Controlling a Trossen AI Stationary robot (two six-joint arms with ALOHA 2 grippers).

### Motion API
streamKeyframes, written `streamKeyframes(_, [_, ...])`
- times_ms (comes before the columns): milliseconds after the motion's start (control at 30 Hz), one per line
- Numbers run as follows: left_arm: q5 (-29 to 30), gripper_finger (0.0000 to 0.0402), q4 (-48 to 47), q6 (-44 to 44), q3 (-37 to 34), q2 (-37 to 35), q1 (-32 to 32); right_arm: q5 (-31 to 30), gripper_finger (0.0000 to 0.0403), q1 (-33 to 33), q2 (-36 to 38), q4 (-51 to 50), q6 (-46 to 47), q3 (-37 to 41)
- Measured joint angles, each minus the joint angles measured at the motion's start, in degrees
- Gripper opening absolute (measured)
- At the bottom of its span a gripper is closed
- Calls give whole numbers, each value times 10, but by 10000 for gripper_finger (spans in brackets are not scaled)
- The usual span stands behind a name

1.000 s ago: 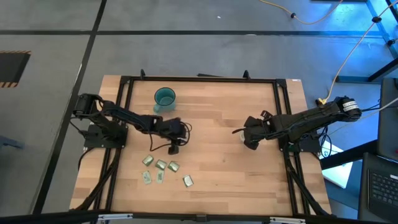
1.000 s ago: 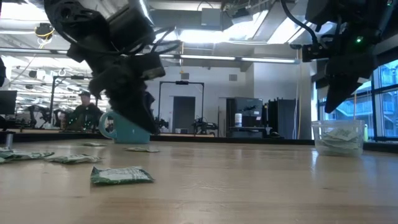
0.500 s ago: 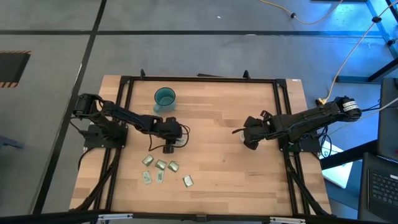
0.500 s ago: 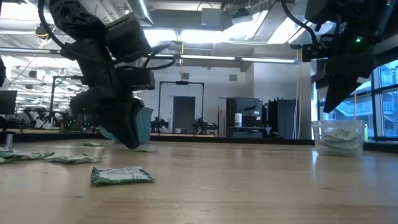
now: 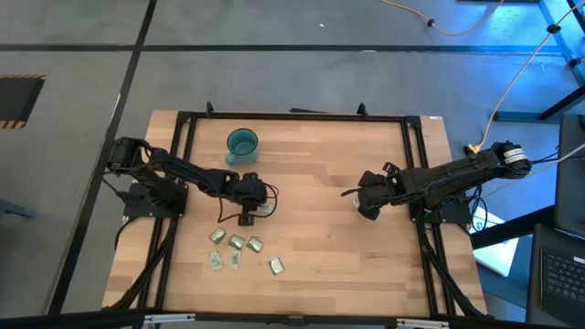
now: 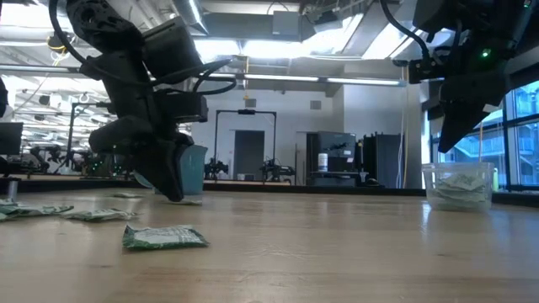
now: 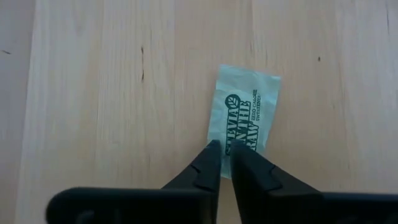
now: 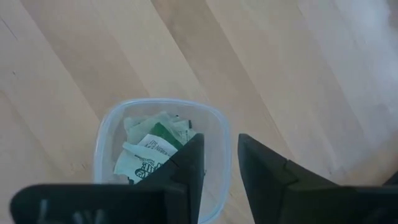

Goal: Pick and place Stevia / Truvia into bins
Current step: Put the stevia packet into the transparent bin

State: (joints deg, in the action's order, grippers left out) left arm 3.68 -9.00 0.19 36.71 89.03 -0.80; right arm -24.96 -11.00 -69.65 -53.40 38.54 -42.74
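My left gripper is down at the table, jaws nearly together, pinching the edge of a pale green Stevia sachet lying flat. More sachets lie nearby. My right gripper hovers over the clear cup, jaws narrowly spread. Teal cup stands apart.

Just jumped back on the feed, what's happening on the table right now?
The left gripper is down at the wood, its fingers pinched on the edge of a pale green sachet near the teal cup. The right gripper hangs open over the clear cup, which already holds several sachets. Six more sachets lie loose on the table.
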Motion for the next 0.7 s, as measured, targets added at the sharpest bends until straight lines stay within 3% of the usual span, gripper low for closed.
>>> streamKeyframes(133, [0, 5, 1, 6, 0, -1, 0, 0, 101, 0, 0, 0, 1, 0])
streamKeyframes(433, [-13, 3, 30, 7, -2, -1, 0, 0, 101, 0, 0, 20, -14, 0])
streamKeyframes(700, [-17, 3, 176, 6, -2, -1, 0, 1, 101, 0, 0, 123, -110, 0])
